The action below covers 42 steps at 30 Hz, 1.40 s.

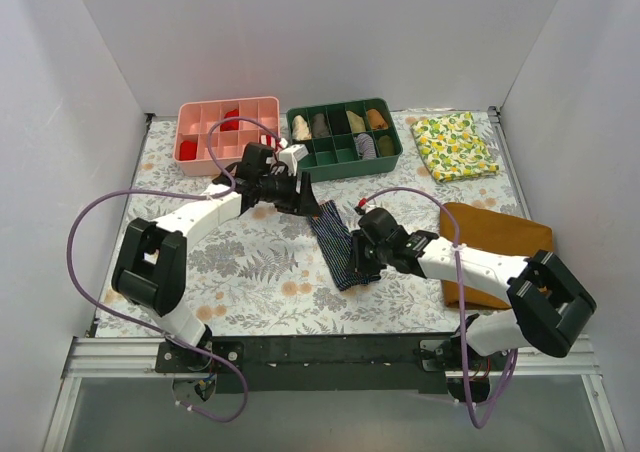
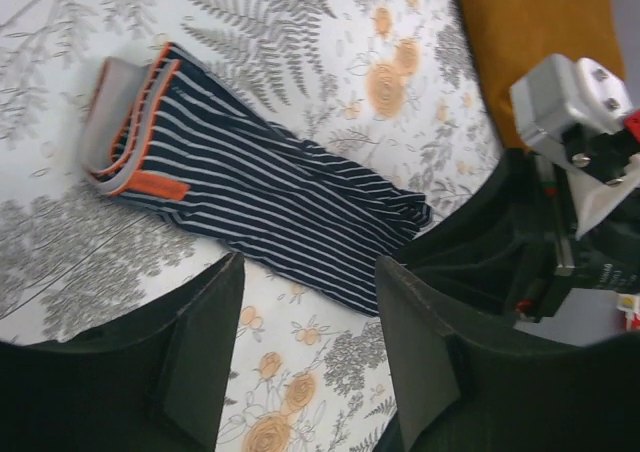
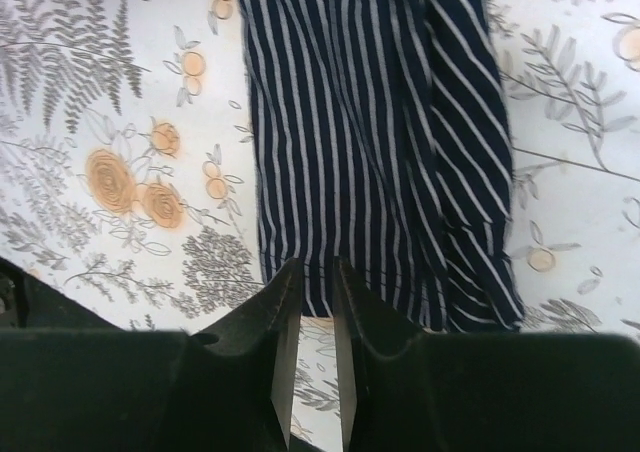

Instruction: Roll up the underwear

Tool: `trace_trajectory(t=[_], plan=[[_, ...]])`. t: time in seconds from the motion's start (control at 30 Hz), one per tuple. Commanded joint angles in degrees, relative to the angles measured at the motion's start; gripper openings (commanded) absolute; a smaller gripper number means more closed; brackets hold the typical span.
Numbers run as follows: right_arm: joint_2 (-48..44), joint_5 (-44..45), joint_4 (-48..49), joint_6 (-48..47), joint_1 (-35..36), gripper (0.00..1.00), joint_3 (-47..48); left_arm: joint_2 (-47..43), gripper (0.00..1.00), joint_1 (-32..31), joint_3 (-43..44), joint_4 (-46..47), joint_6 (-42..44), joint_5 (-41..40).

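Observation:
The underwear (image 1: pixel 337 242) is navy with thin stripes and lies folded into a long narrow strip in the middle of the table. Its grey and orange waistband (image 2: pixel 125 122) is at the far end. My left gripper (image 1: pixel 307 200) hovers by that far end, open and empty, with its jaws wide apart over the bare tablecloth (image 2: pixel 310 307) beside the strip (image 2: pixel 270 192). My right gripper (image 1: pixel 358 260) is at the near end. Its jaws stand only a narrow gap apart (image 3: pixel 314 269), with the tips over the hem of the strip (image 3: pixel 380 142), which lies flat.
A pink tray (image 1: pixel 200 167) and a green tray (image 1: pixel 350 168) with small rolled items stand at the back. A lemon-print cloth (image 1: pixel 455 144) lies at the back right. A mustard-brown cloth (image 1: pixel 495 234) lies to the right, under my right arm.

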Motion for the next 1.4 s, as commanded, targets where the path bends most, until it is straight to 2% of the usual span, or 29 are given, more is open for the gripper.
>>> trace_trajectory(t=[0.0,0.13,0.27,0.6,0.93,1.2,1.37], plan=[[1.6,-5.5,6.5,-0.8,0.1,0.26,2.7,3.6,0.51,-0.1,0.1,4.4,-1.1,11.2],[2.7,-7.0,7.8,-0.5,0.1,0.25,2.1,8.8,0.47,-0.1,1.9,5.3,-0.9,13.0],[3.7,-7.6,8.2,-0.7,0.0,0.25,1.0,13.1,0.46,-0.1,3.4,6.5,-0.7,10.7],[4.0,-8.5,10.7,0.1,0.0,0.25,-3.6,14.0,0.47,-0.1,6.0,10.2,-1.5,10.5],[4.7,-8.4,10.6,-0.1,-0.1,0.25,-3.4,18.8,0.45,-0.1,5.9,15.3,-4.5,9.2],[3.8,-8.3,6.6,-0.2,-0.5,0.25,-5.2,21.9,0.45,1.4,7.0,17.1,-2.8,6.7],[5.3,-8.1,0.4,-2.6,-0.5,0.25,-5.7,23.0,0.45,2.6,9.3,16.4,-1.6,7.7]])
